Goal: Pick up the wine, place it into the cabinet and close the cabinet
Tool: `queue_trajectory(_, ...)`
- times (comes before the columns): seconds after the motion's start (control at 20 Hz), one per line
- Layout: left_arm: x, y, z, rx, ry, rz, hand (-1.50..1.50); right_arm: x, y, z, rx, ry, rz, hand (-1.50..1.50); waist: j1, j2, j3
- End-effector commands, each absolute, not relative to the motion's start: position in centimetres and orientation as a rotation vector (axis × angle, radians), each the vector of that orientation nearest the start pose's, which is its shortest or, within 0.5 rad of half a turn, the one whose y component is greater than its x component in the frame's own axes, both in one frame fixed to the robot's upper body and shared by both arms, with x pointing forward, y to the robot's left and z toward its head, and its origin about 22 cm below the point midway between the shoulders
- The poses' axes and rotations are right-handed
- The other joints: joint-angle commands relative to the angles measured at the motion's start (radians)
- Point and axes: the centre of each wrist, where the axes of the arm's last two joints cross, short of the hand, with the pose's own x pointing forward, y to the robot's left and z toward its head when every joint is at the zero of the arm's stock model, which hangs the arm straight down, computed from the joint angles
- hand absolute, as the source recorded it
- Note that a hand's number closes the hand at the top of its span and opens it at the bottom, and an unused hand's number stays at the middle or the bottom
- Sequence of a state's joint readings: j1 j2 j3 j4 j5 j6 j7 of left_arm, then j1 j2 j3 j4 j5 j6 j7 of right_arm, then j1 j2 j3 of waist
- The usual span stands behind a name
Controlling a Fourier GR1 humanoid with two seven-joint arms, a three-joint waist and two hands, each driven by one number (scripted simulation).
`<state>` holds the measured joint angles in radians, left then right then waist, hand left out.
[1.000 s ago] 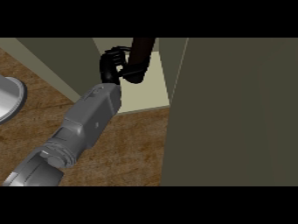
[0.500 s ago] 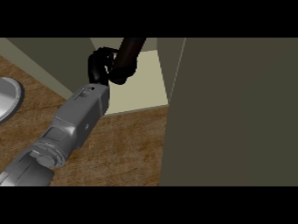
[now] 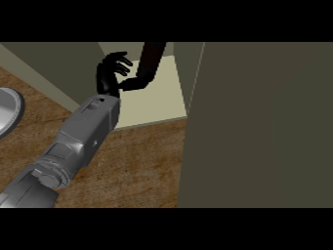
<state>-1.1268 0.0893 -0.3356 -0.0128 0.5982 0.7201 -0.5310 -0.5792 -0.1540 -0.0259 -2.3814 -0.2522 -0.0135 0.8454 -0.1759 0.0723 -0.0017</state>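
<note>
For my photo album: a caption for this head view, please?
Robot's left hand beside the dark wine bottle inside the cabinet.

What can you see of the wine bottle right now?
The wine bottle is dark, nearly black, slim, and tilted, its upper end cut off by the top of the view. It sits over the pale cabinet floor, inside the open cabinet. The left hand is beside its lower end with fingers spread; the thumb seems to touch the bottle, but contact is hard to confirm. No label is visible.
</note>
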Motion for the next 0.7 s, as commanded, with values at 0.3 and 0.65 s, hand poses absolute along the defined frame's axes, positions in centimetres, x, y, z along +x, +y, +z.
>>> queue_trajectory(0.3, 42.7, 18.9, 0.6, 0.668, -1.534, 0.029, -1.5, 18.0, -19.8, 27.8, 0.326, -2.026, 0.365, -1.5, 0.008, 0.001, -0.004)
queue_trajectory(0.65, 43.3, 20.5, 1.7, 0.667, -1.586, 0.001, -1.5, 17.8, -20.1, 27.6, 0.326, -2.027, 0.358, -1.5, 0.027, -0.01, -0.002)
